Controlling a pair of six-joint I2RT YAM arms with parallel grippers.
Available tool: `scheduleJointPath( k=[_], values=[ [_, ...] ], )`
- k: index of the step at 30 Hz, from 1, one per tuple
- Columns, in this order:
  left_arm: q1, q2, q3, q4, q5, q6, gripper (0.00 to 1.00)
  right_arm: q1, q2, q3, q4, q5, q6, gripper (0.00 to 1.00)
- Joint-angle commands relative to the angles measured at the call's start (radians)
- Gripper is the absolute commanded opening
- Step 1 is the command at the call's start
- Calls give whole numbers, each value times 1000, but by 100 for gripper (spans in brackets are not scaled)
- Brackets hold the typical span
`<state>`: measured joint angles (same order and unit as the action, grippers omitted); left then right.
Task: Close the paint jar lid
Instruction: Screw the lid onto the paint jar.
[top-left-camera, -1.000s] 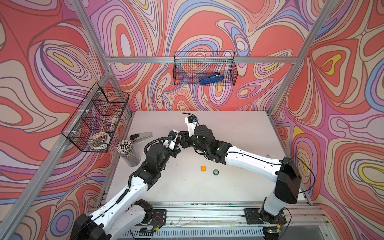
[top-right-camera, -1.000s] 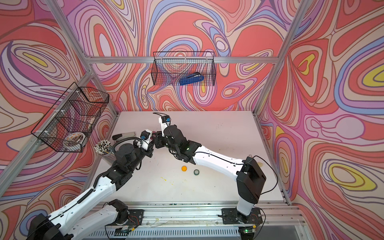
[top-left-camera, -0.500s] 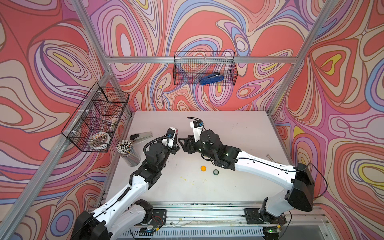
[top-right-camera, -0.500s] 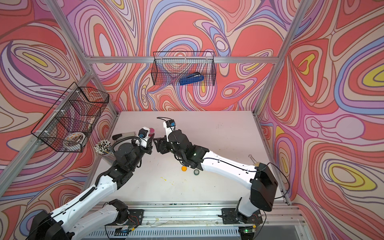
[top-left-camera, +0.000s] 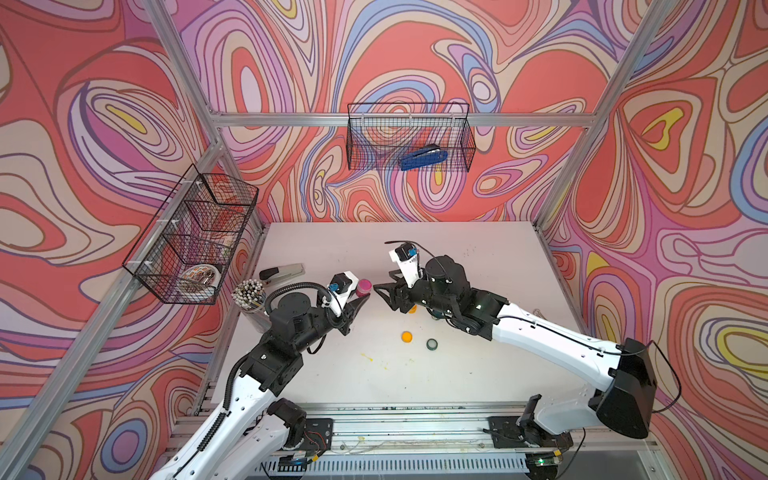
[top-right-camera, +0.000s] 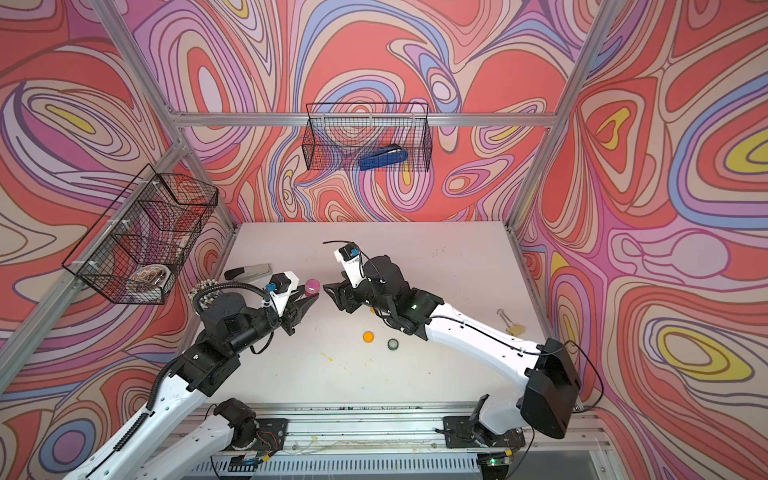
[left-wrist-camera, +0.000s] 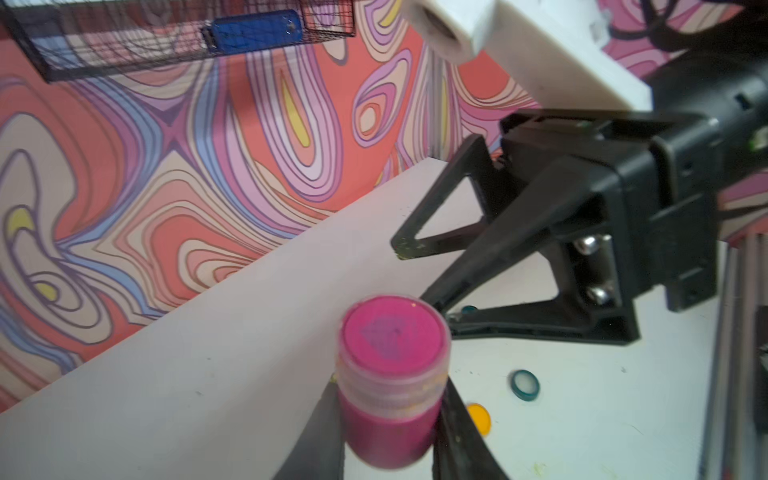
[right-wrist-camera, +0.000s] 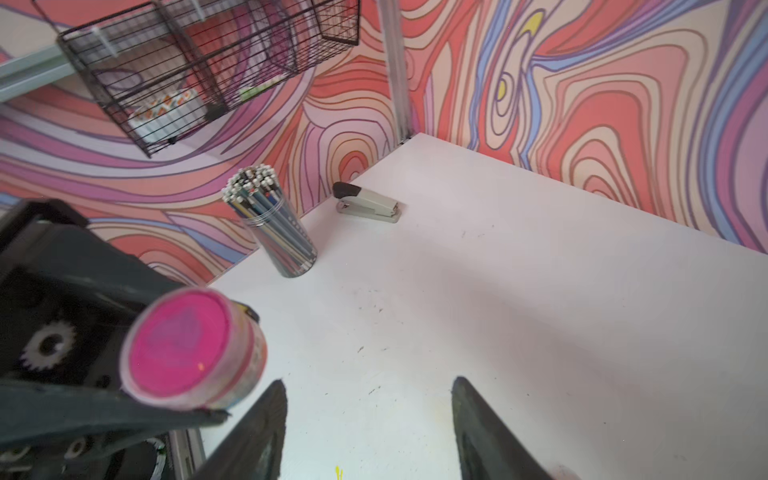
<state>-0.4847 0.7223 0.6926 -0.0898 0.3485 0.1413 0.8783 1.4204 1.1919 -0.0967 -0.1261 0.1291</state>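
Note:
The paint jar (left-wrist-camera: 386, 432) is small and pink, and its lid (left-wrist-camera: 392, 336) sits on top of it. My left gripper (left-wrist-camera: 390, 386) is shut on the jar's body and holds it above the table's left middle, as both top views show for the jar (top-left-camera: 364, 286) (top-right-camera: 312, 286). My right gripper (top-left-camera: 382, 279) (right-wrist-camera: 369, 380) is open and empty, a short way right of the jar and pointing at it. In the right wrist view the lid (right-wrist-camera: 178, 345) lies just outside one of its fingers (right-wrist-camera: 266, 419).
An orange cap (top-left-camera: 406, 336) and a teal ring cap (top-left-camera: 432, 343) lie on the white table (top-left-camera: 478, 374) below the right arm. A pencil cup (top-left-camera: 249, 295) and a grey stapler (top-left-camera: 281, 272) stand at the left. A binder clip (top-right-camera: 513, 328) lies at the right. Wire baskets (top-left-camera: 409, 141) hang on the walls.
My right gripper was closed at the jar's lid a second ago; it has opened and drawn back to the right. The left gripper still holds the jar.

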Motion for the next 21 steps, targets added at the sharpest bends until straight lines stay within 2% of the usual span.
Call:
scheduleJointPath(
  k=[1, 7, 13, 17, 21],
  values=[
    [0, -7, 19, -117, 148, -21, 27, -4, -41, 21, 12, -118, -150, 63],
    [-1, -12, -4, -97, 151, -21, 28, -18, -79, 37, -45, -98, -209, 62],
    [-1, 19, -7, -76, 166, -16, 28, -18, -65, 58, -61, -282, -234, 59],
    [0, 16, -11, -56, 158, -18, 28, -19, -26, 84, -84, -345, -236, 58],
    [-1, 4, -14, -51, 147, -15, 28, -19, -5, 86, -87, -353, -229, 58]
  ],
)
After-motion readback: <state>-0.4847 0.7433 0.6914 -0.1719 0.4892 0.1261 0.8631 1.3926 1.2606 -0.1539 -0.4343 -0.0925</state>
